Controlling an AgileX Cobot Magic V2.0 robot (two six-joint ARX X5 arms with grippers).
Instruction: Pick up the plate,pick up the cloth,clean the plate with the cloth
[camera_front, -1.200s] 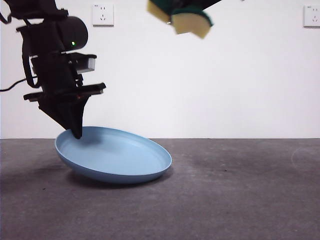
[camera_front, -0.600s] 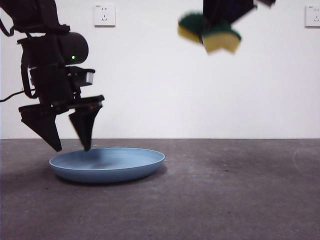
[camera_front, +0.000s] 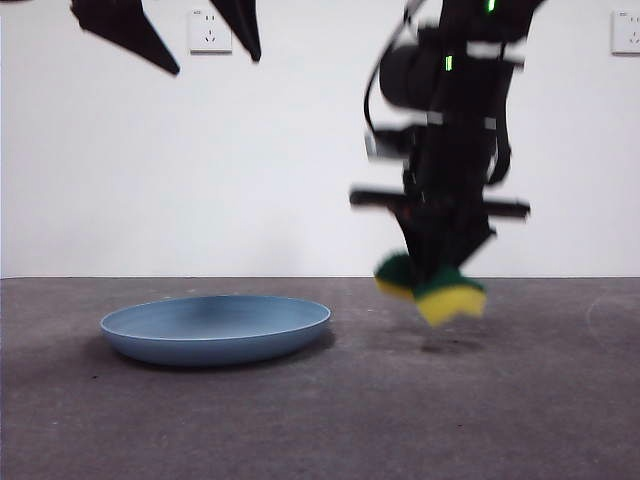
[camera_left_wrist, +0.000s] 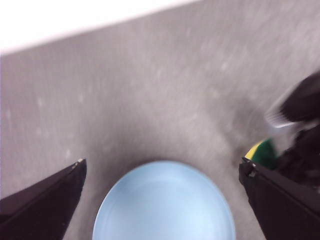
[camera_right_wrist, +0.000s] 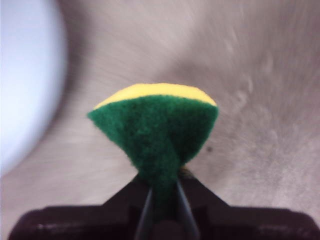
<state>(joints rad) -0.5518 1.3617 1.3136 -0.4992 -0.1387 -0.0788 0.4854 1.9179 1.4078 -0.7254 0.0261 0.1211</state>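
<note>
The light blue plate (camera_front: 215, 328) lies flat on the dark table, left of centre, and fills the lower middle of the left wrist view (camera_left_wrist: 164, 205). My left gripper (camera_front: 200, 45) is open and empty, high above the plate at the top left. My right gripper (camera_front: 435, 275) is shut on the cloth, a yellow and green sponge (camera_front: 432, 292), squeezed between its jaws (camera_right_wrist: 159, 131). It holds the sponge just above the table, to the right of the plate. The sponge also shows in the left wrist view (camera_left_wrist: 262, 152).
A white wall with two sockets (camera_front: 207, 30) stands behind the grey table (camera_front: 320, 420). The plate's edge shows blurred in the right wrist view (camera_right_wrist: 25, 80).
My left gripper let go of the plate, which dropped flat, and rose to the top of the view. My right gripper came down with the sponge to just above the table, right of the plate.
</note>
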